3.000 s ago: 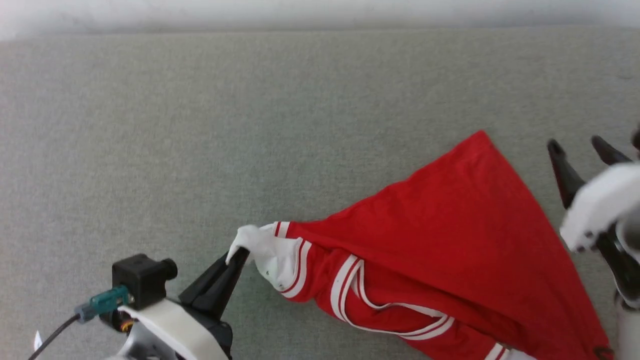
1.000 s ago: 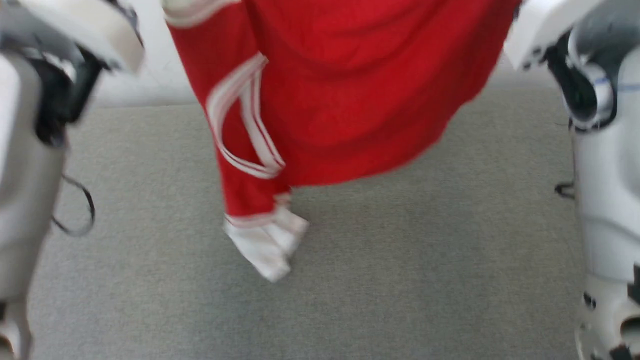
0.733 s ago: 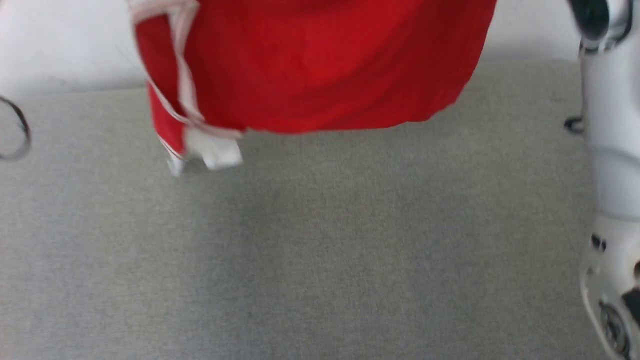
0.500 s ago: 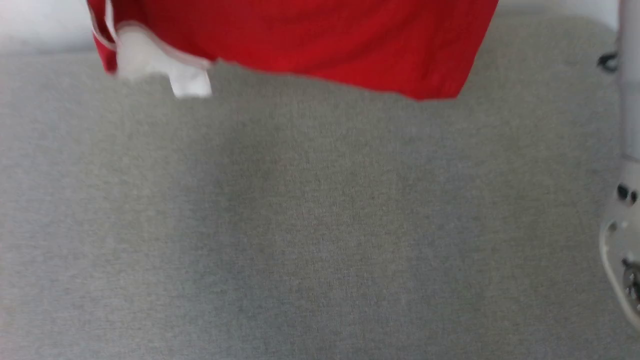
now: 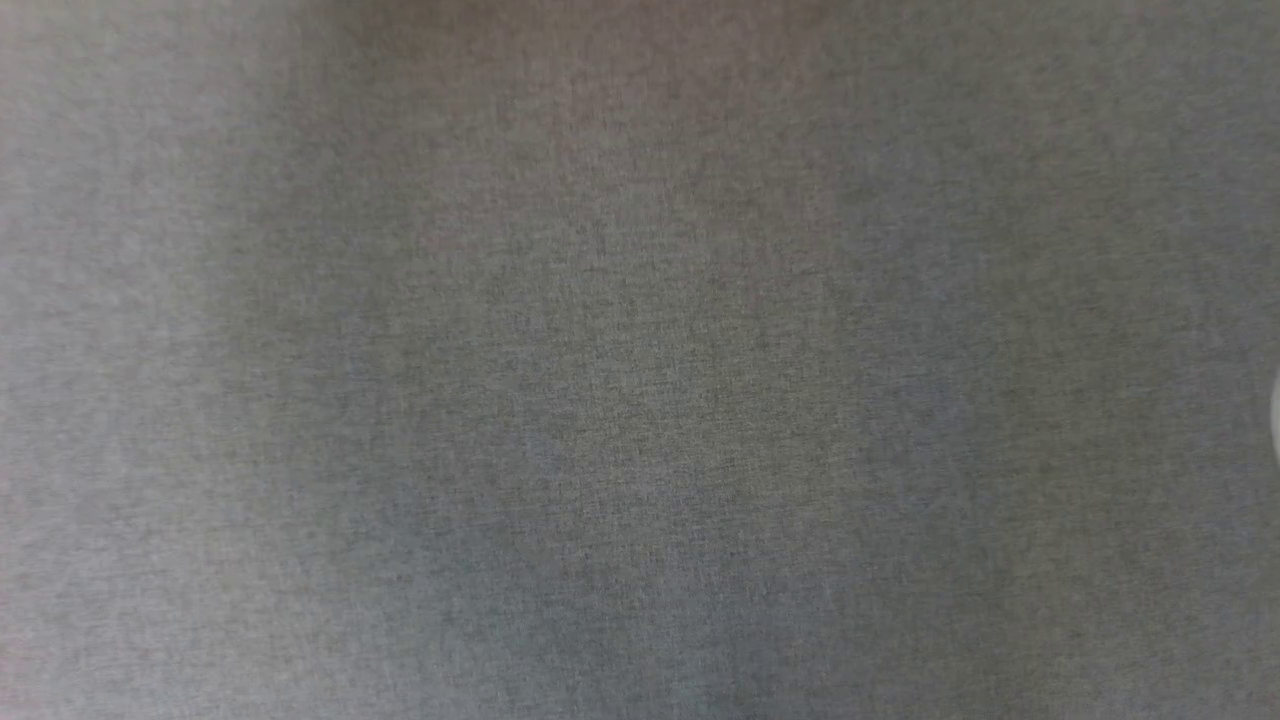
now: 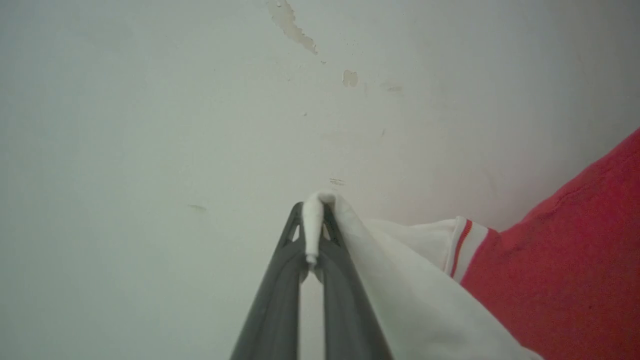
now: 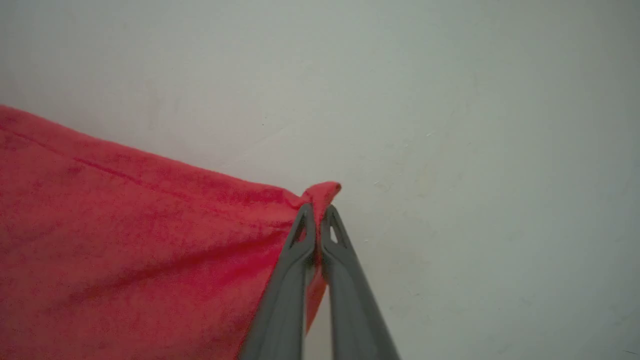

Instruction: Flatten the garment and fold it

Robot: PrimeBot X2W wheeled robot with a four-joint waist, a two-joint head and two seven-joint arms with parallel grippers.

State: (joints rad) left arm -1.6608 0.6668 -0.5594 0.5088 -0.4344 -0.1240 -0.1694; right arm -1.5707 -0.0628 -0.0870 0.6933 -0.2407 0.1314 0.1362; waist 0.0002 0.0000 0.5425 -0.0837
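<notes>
Risen off the grey surface, the one garment is pinched by the left end effector and right end effector.

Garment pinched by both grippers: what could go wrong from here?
The left gripper bites only the tip of the white sleeve; it could slip out.
The right gripper holds a small red corner of the garment, equally thin.
Sleeve on one side, body corner on the other: it may land skewed, not flat.

Right claw pinches the red garment's corner
</notes>
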